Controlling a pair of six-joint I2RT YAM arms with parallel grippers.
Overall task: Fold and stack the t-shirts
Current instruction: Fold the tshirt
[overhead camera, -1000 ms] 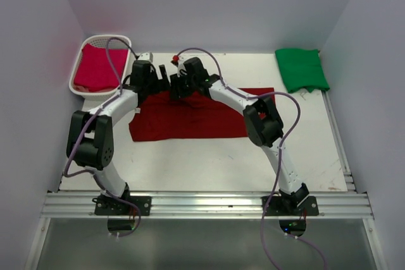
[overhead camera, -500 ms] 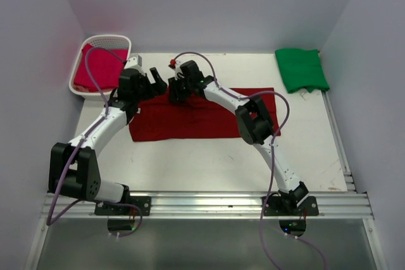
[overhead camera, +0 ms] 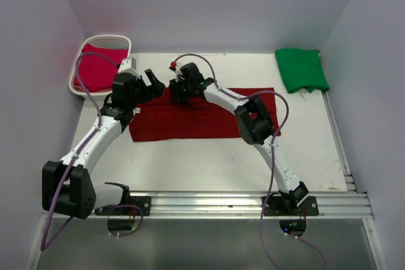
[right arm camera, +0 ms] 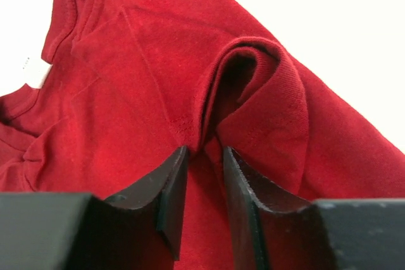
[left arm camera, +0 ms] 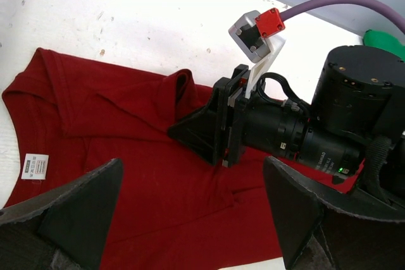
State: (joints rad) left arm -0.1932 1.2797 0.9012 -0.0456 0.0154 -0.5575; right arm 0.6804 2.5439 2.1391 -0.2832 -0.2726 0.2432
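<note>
The dark maroon t-shirt [overhead camera: 190,119] lies spread across the middle of the table. My right gripper [overhead camera: 174,91] is at the shirt's far left edge, near the collar. Its jaws are closing on a raised fold of the maroon cloth [right arm camera: 253,93], seen between the fingertips in the right wrist view [right arm camera: 204,156]. My left gripper [overhead camera: 152,83] is wide open and empty just left of it, hovering over the shirt [left arm camera: 126,156], and the right gripper [left arm camera: 202,134] shows ahead of it. The green t-shirt [overhead camera: 302,69] lies folded at the back right. The crimson t-shirt [overhead camera: 95,71] lies in the basket.
The white lattice basket [overhead camera: 105,40] stands at the back left corner. Grey walls close in the table on three sides. A metal rail [overhead camera: 202,205] runs along the near edge. Purple cables loop over both arms.
My left arm has swung out to the left and risen higher, its gripper staying open by the shirt's collar edge. My right gripper has moved slightly down, closing on the fold.
</note>
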